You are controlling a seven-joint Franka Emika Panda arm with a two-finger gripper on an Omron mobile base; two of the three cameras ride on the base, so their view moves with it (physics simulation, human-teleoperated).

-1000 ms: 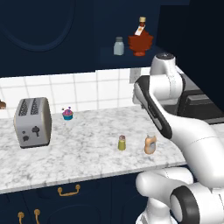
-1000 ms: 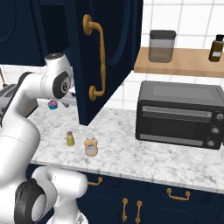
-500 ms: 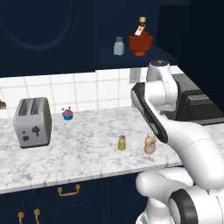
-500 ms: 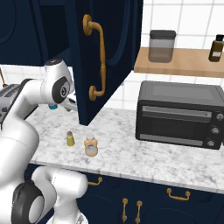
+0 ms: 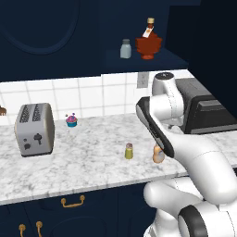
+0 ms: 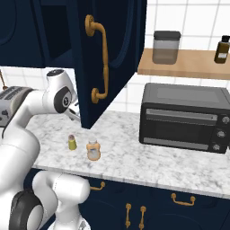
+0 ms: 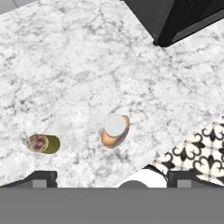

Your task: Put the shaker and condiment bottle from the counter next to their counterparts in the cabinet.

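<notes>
The claw (image 7: 112, 177) hangs spread wide and empty above the surface (image 7: 78, 65), looking straight down. Just ahead of its tips stands the condiment bottle (image 7: 115, 131), upright, its pale cap facing the camera, so its long axis runs along the line of approach. The shaker (image 7: 44, 143) stands off to one side, apart from the bottle. The bottle seems the nearer target, though height above it is hard to judge. Its counterparts, the grey-blue shaker (image 5: 125, 48) and the leaf-shaped bottle (image 5: 148, 43), wait in the cabinet (image 5: 139, 60).
</notes>
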